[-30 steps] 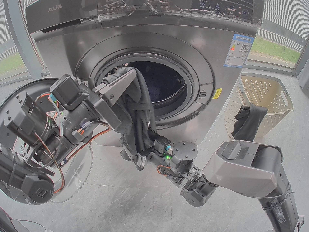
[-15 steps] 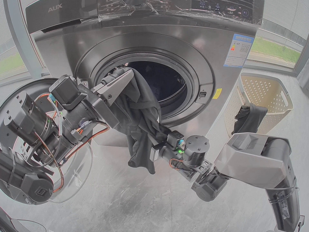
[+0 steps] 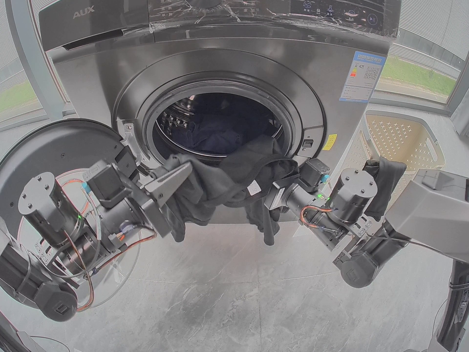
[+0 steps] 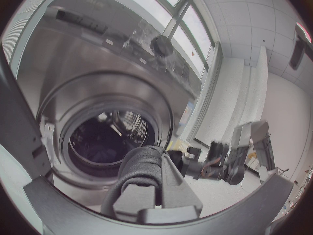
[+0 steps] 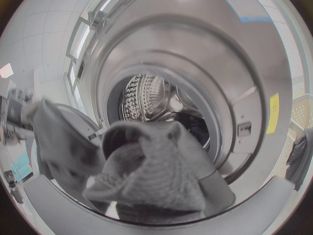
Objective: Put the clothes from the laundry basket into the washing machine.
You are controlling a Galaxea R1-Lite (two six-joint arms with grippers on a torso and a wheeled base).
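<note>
You are holding one dark grey garment (image 3: 227,182) between both arms. It is stretching across the front of the washing machine (image 3: 273,69), just below the lower lip of the drum opening (image 3: 220,118).

The left fingers (image 3: 168,179) are closing tight on one end; the left wrist view is showing a thick roll of fabric pinched between them. The right fingers (image 3: 272,202) are gripping the other end, with cloth bunching over them so that little of them is showing. The middle of the garment is sagging slightly, and a loose tail is hanging toward the floor (image 3: 234,289) beside the right fingers.

In my judgement, you are gripping at two ends so that the wide piece is facing the opening as one span, not dangling from a single point.

The door (image 3: 53,147) is standing swung open on your left, beside the left arm and out of the path. Dark clothes (image 3: 220,138) are already lying in the drum. The laundry basket (image 3: 430,143) is standing to the right of the machine with a second garment (image 3: 386,182) draping over its near rim, so the task is only part done.

The hanging tail is risking a snag on the lip. I am advising that both ends go above the lip before anything goes inward, with the fingers opening only once the cloth is inside
</note>
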